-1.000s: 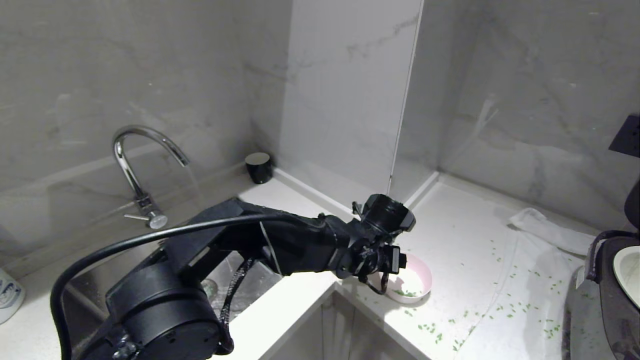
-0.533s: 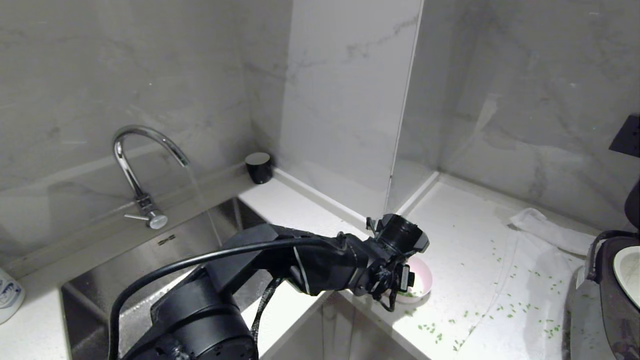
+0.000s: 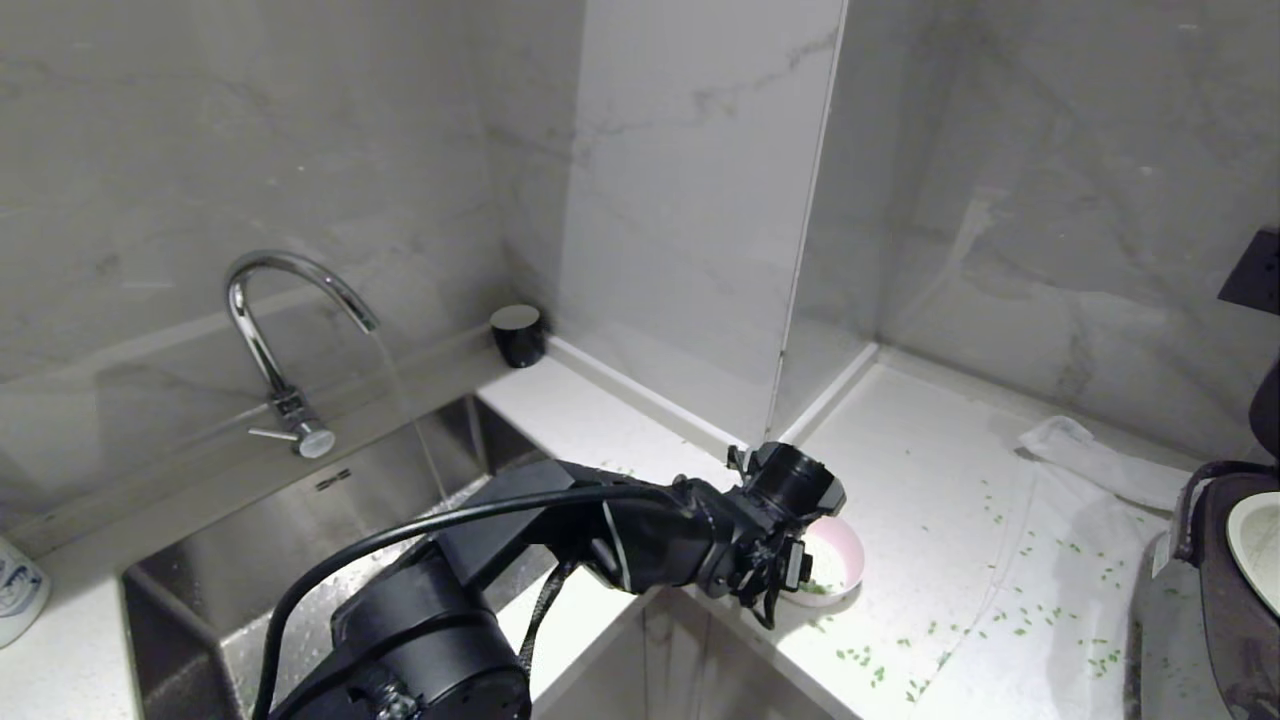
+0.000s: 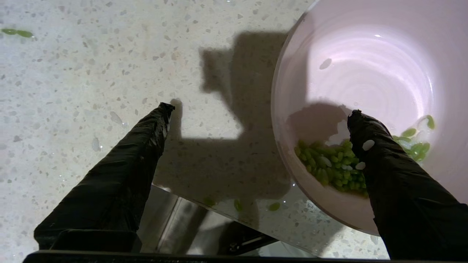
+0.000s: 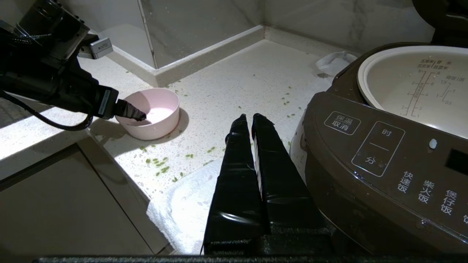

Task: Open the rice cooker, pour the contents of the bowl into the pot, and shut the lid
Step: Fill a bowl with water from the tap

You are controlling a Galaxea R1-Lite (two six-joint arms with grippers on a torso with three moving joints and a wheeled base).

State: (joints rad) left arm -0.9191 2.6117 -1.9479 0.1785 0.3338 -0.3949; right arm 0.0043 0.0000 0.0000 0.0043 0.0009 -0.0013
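Observation:
The pale pink bowl stands on the counter near its front edge. The green contents of the bowl lie low against its near wall. My left gripper is open astride the bowl's left rim. One finger is inside above the grains, the other outside over the counter. At the right stands the rice cooker, its lid raised. The cream pot shows no grains in its visible part. Beside the cooker's front, my right gripper rests shut and empty.
Green grains are scattered over the counter between bowl and cooker. A white towel hangs over the counter edge under the right gripper, and a cloth lies at the back. The sink, tap and a black cup are to the left.
My open left gripper has sunk onto the bowl's left rim. The bowl and the right arm have not moved.

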